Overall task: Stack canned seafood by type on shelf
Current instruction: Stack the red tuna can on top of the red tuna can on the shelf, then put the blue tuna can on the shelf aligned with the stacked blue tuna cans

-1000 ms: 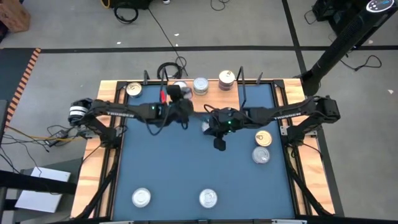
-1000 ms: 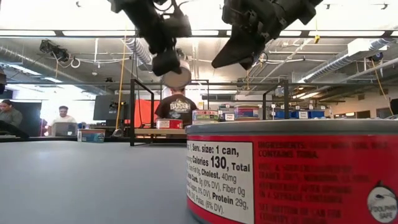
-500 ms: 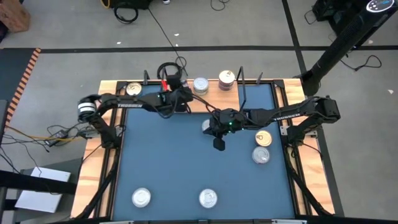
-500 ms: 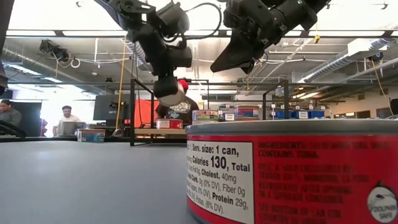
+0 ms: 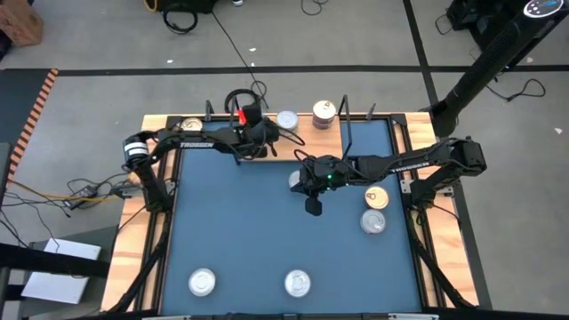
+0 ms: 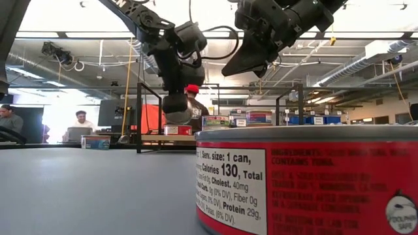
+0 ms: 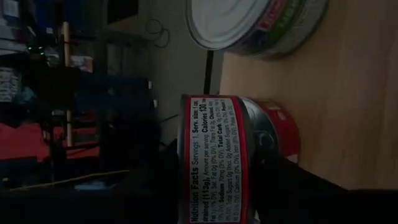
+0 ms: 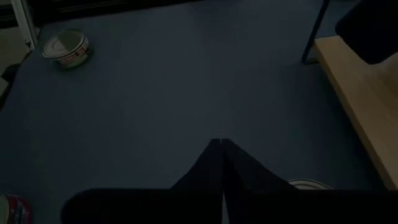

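Observation:
My left gripper (image 5: 259, 135) is over the shelf (image 5: 307, 142) at the table's far edge, shut on a red-labelled can (image 7: 214, 158). In the low view this can (image 6: 176, 117) hangs tilted just over a red can (image 6: 177, 129) that stands on the shelf; whether the two touch I cannot tell. More cans (image 5: 286, 120) (image 5: 324, 114) (image 5: 191, 125) stand on the shelf. My right gripper (image 5: 313, 205) hovers shut over the middle of the table, holding nothing (image 8: 222, 163). My left gripper pinches the red-labelled can between its two fingers, which stand on the can's two flat ends (image 7: 185, 186), one above and one below. The fingers slant down toward the table's far edge. The can sits tilted, its label band (image 7: 214, 143) facing the wrist camera.
Loose cans lie on the blue table: two at the right (image 5: 377, 197) (image 5: 373, 222), two near the front edge (image 5: 204, 283) (image 5: 297, 283), one beside my right arm (image 5: 294, 180). Black wire uprights (image 5: 345, 124) rise from the shelf. People sit in the room behind (image 6: 80, 124).
My left gripper has swung toward the table's far edge and gone down over the shelf, carrying the can. The can, tilted and high a second ago, now hangs, still tilted, just above the red can on the shelf.

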Robot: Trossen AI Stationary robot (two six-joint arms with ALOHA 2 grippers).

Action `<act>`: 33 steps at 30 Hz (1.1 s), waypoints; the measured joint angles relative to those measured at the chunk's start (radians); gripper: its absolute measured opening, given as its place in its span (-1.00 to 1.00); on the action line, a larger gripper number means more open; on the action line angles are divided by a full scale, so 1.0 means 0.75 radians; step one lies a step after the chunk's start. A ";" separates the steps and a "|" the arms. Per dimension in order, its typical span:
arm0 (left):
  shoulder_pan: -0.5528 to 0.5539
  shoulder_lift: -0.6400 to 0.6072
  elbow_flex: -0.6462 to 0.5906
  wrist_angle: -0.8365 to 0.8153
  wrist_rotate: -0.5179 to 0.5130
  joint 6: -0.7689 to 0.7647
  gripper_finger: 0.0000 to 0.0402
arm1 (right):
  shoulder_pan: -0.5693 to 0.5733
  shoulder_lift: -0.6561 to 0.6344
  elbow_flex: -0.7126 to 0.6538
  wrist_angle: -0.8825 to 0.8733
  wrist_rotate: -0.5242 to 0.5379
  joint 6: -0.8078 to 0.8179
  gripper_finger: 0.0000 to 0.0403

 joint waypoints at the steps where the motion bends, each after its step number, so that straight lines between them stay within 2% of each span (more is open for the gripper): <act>1: 0.000 0.000 0.002 -0.001 0.004 0.000 -0.13 | 0.000 0.000 0.000 0.000 0.000 0.000 -0.98; 6: 0.000 -0.001 0.003 -0.003 0.016 -0.031 0.14 | -0.001 0.000 0.000 -0.001 -0.001 -0.003 -0.98; 11: 0.002 -0.002 0.003 -0.033 0.048 -0.064 0.19 | 0.005 0.000 0.000 -0.001 -0.005 -0.003 -0.97; 25: 0.003 -0.005 0.015 0.000 0.059 -0.054 0.20 | 0.012 0.000 0.000 -0.002 -0.019 -0.003 -0.97; 29: -0.045 -0.039 0.064 -0.048 0.056 -0.136 0.12 | 0.023 0.000 0.000 -0.002 -0.020 -0.003 -0.97; 33: -0.091 -0.091 0.067 -0.022 0.077 -0.152 -0.05 | 0.041 0.001 0.001 -0.002 0.026 -0.045 -0.97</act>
